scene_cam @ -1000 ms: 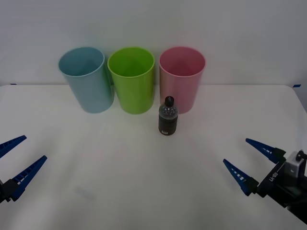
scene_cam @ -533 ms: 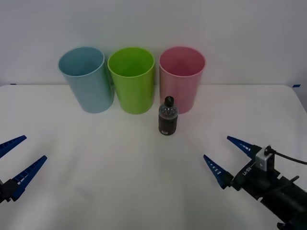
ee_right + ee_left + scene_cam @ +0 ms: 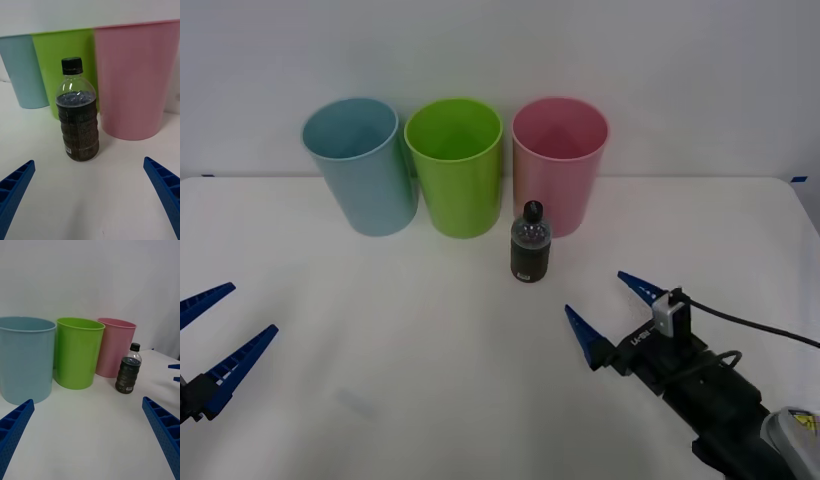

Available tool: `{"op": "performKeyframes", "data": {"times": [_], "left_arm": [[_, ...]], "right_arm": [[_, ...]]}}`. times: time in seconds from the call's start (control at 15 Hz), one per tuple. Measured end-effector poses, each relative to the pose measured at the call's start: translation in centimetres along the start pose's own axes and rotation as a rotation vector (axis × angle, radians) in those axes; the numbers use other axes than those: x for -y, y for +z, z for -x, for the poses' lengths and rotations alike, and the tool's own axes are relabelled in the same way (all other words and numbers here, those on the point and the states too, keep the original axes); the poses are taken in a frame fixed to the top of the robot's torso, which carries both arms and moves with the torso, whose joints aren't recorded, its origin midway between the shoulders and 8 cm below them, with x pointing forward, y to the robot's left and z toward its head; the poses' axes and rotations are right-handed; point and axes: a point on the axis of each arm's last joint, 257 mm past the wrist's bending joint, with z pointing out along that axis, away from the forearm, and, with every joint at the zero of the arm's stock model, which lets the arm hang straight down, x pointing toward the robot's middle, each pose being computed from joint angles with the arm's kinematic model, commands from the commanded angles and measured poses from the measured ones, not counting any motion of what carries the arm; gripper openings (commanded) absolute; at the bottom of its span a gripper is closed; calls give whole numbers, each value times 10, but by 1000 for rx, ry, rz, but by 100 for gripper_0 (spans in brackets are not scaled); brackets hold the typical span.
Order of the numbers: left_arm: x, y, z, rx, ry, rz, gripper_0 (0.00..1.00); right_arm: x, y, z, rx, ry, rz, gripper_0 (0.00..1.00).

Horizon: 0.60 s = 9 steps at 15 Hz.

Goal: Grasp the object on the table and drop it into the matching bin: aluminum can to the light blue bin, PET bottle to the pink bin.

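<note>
White worktop (image 3: 430, 400) fills the scene, wide and plain, with a pale wall behind it. Along its far edge three tall round plastic bins stand upright in a row, close together: the light blue bin (image 3: 360, 165) on the left, a green bin (image 3: 455, 165) in the middle, and the pink bin (image 3: 560, 160) on the right. All three taper toward the base and their mouths are open.

Just in front of the bins stands the PET bottle (image 3: 530, 243), upright, clear plastic with a black round cap and a dark label band, dark liquid filling most of it. It sits before the gap between the green and pink bins, nearer the pink one, and reaches about three quarters of a bin's height. Nothing touches it.

The right gripper (image 3: 610, 310) is low over the worktop, to the right of the bottle and nearer the robot, pointing toward it. Its blue ribbed fingers (image 3: 585, 335) are spread wide and hold nothing. In the right wrist view the bottle (image 3: 78, 112) stands centred between the two finger tips, with the green bin behind it and the pink bin (image 3: 135, 75) to its right.

The left gripper (image 3: 215, 335) hovers at the near left edge of the worktop, well apart from the bottle, fingers likewise wide apart and empty.
</note>
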Motion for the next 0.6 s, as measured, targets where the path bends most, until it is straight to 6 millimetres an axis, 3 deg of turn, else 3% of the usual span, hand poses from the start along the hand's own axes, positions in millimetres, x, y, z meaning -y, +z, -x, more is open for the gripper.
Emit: {"op": "performKeyframes", "data": {"times": [0.6], "left_arm": [[0,0,0,0,0,0,100]], "right_arm": [[-17,69,-10,-13,-1,-11,100]]}}
